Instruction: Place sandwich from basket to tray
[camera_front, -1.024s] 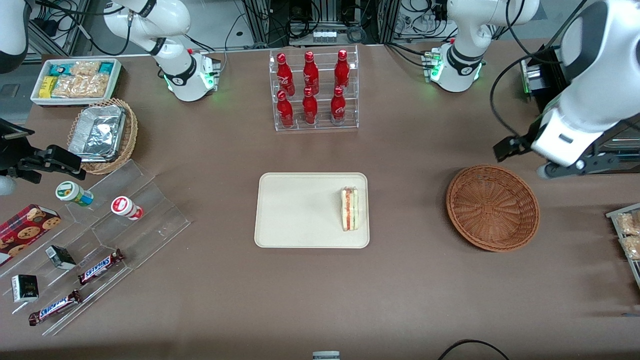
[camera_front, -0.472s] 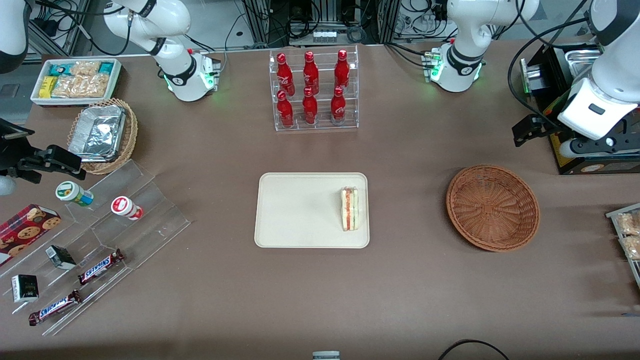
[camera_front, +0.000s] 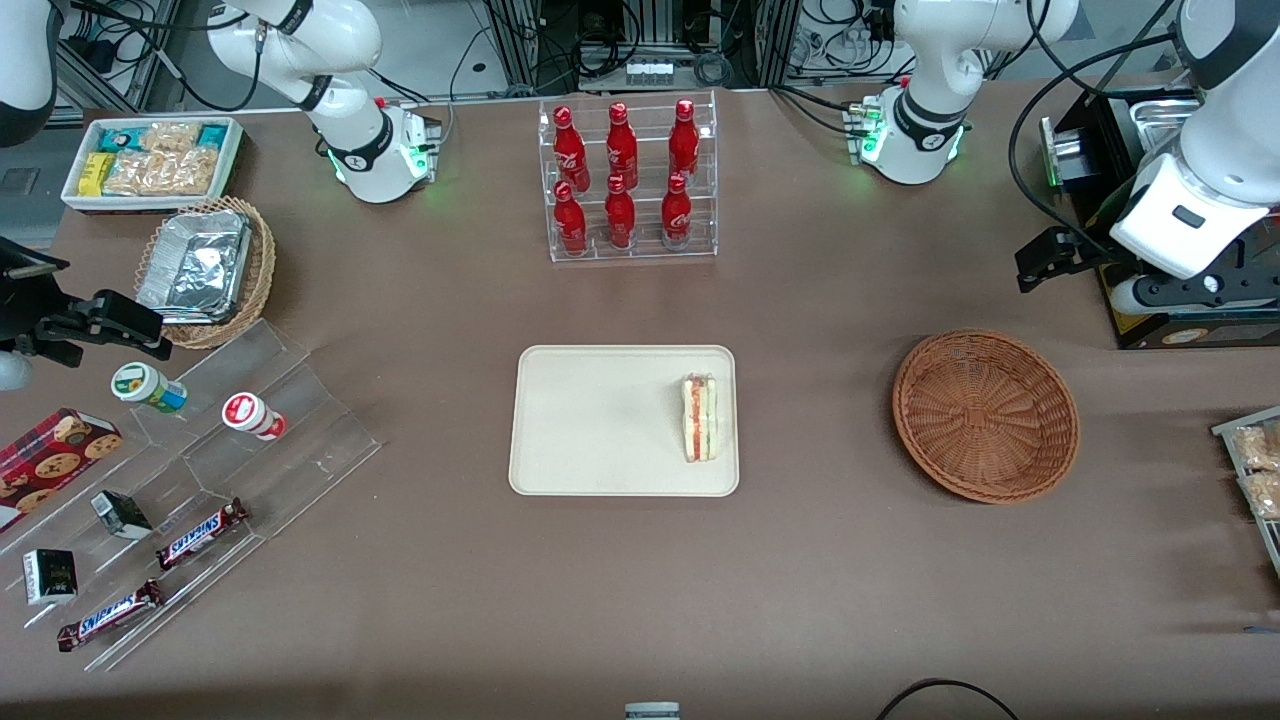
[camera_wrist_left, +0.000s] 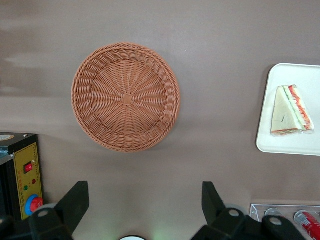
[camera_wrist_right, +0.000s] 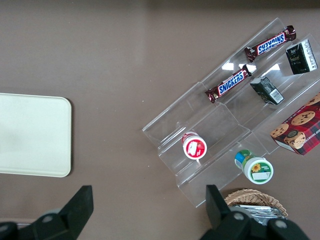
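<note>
- Cream-white tray (camera_front: 600, 420) lies flat on the brown worktop (camera_front: 800, 580), nearer to the front camera than the clear rack of red bottles (camera_front: 625, 180).
- Sandwich (camera_front: 700, 417) rests on the tray, close to the rim at the working arm's end, with its red, orange and green filling layers showing.
- Reddish-brown woven basket (camera_front: 986, 415) sits on the worktop beside the tray, toward the working arm's end and apart from it; it holds nothing.
- Gripper (camera_wrist_left: 142, 202) of the left arm hangs high above the worktop, well apart from the basket and farther from the front camera than it.
- Fingers (camera_wrist_left: 75, 200) are spread wide apart and hold nothing, as the left wrist view shows.
- A black box with a yellow panel and a red button (camera_wrist_left: 22, 182) stands near the gripper, at the working arm's end.
</note>
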